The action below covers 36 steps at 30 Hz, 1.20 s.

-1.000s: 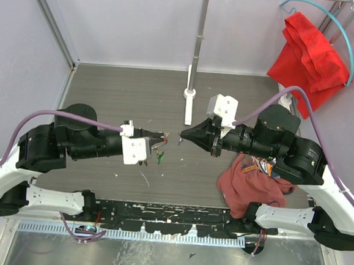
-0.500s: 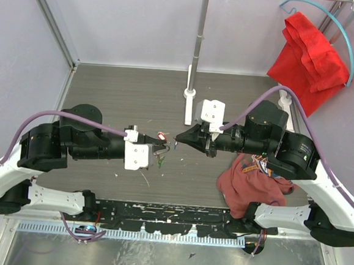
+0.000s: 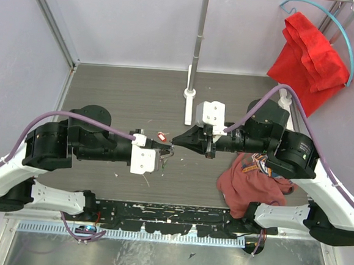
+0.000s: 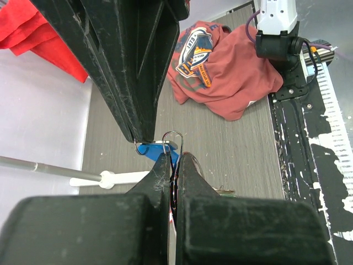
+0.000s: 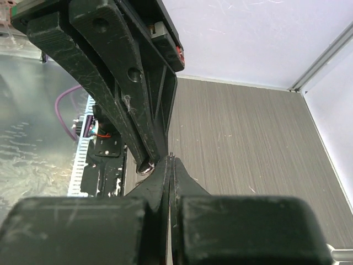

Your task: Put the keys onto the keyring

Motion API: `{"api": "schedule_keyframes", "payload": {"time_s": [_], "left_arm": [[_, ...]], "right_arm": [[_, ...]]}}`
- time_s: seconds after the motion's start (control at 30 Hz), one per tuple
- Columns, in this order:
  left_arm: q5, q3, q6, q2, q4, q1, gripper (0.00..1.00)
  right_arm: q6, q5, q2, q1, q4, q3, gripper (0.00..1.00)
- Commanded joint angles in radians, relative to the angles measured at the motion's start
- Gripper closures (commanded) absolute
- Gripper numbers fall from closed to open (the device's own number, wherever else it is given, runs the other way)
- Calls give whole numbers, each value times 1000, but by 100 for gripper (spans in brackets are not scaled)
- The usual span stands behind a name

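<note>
My left gripper [image 3: 165, 146] is shut on the keyring [image 4: 174, 136], a thin wire loop that sticks up from between its fingertips. A red-headed key [image 3: 161, 135] shows right by the left fingertips, and a greenish key [image 4: 225, 191] peeks out beside them. My right gripper [image 3: 174, 141] is shut on a blue-headed key [image 4: 156, 149] and holds it against the loop. The two grippers meet tip to tip above the table. In the right wrist view the right gripper [image 5: 170, 160] pinches something thin, with the left fingers [image 5: 128, 88] just beyond.
A rust-red T-shirt [image 3: 250, 181] lies crumpled under the right arm, also seen as the T-shirt [image 4: 220, 72]. A white pole stand [image 3: 190, 103] rises just behind the grippers. A red cloth [image 3: 309, 54] hangs at the back right.
Both grippers have closed the gap between them: the left reached right and the right moved left. Their tips now touch, where a second ago they were apart.
</note>
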Motion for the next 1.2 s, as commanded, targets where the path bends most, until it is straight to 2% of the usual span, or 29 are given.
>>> {"api": "schedule_keyframes", "payload": {"time_s": [0.0, 0.77, 1.17], "left_arm": [[1, 36, 13, -2, 14, -7, 100], [-12, 25, 39, -17, 9, -19, 100], [-2, 23, 65, -29, 0, -39, 100]], "right_arm": [[-9, -56, 3, -3, 32, 42, 100], [-8, -163, 43, -3, -36, 78, 100], [-5, -168, 53, -3, -94, 106, 100]]}}
